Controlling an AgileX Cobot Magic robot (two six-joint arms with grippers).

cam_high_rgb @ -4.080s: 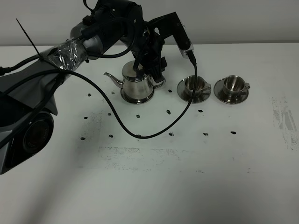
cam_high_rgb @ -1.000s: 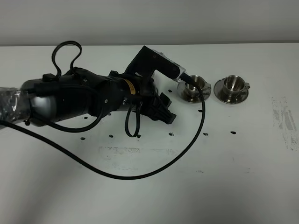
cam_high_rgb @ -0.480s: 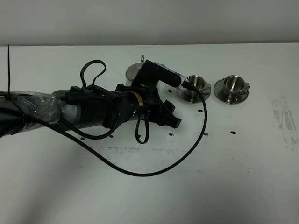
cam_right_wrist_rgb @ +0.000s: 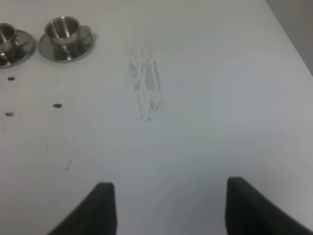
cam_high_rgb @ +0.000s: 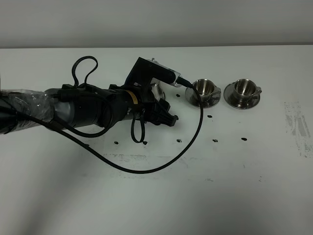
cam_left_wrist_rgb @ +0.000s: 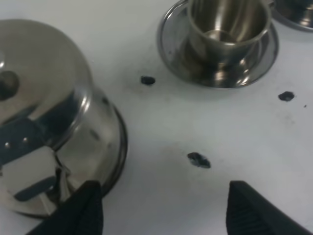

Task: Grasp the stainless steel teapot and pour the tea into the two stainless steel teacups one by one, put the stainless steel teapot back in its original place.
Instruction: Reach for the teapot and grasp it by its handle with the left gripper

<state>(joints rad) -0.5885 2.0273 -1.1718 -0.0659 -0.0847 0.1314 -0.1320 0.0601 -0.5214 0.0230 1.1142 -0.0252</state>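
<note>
**A:** The left gripper (cam_left_wrist_rgb: 163, 191) is hanging spread wide and gripping nothing, with one finger just beside the stainless steel teapot (cam_left_wrist_rgb: 49, 83).

**B:** Which way is it pointing?

**A:** It is standing upright, knob on top. The handle is showing beside the left gripper's finger. It is sitting upper centre of the high view, behind the left arm (cam_high_rgb: 88, 105).

**B:** And how is it looking?

**A:** It is gleaming and mirroring the gripper. The right gripper (cam_right_wrist_rgb: 166, 196) is gaping too, empty.
</note>
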